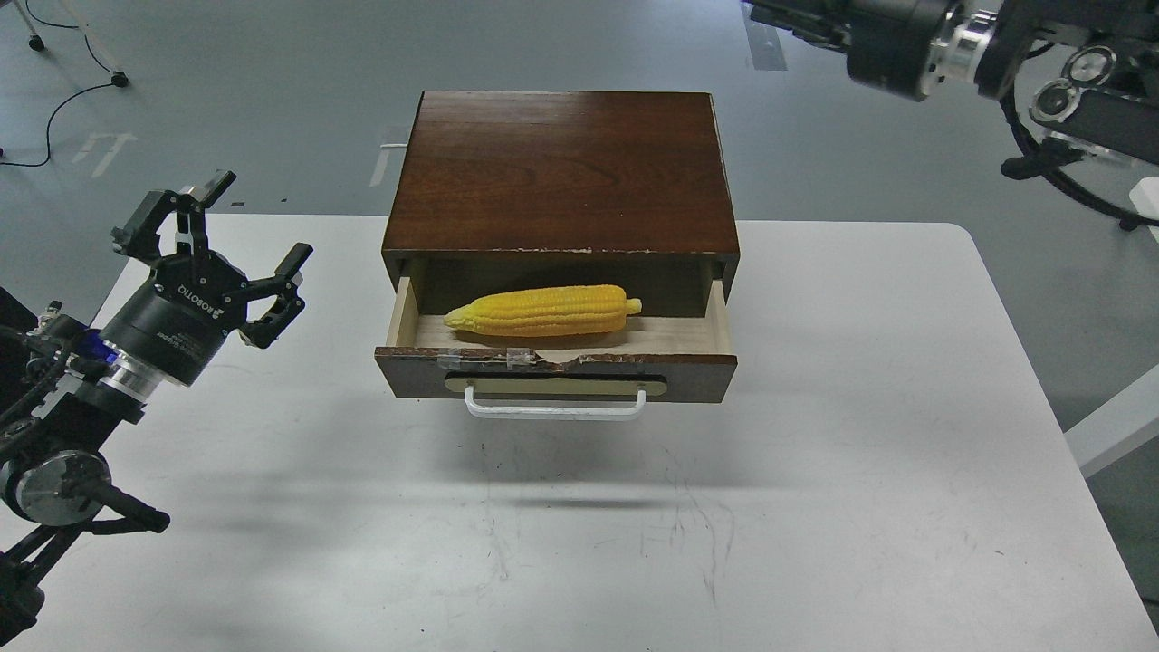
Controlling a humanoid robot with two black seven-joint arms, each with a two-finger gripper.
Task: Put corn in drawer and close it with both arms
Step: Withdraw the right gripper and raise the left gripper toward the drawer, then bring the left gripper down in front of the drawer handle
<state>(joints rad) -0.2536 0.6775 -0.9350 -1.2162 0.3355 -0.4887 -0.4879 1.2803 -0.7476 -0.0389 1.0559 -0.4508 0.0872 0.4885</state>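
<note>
The yellow corn lies lengthwise inside the open drawer, tapered end to the left. The drawer has a dark brown front with a white bar handle and stands pulled out of the brown cabinet. My left gripper is open and empty, hovering over the table to the left of the drawer. Only part of my right arm shows at the top right corner; its gripper is partly out of view.
The white table carries the cabinet at its far middle. Grey floor lies beyond, with a cable at the far left. The table's right edge runs near a white leg.
</note>
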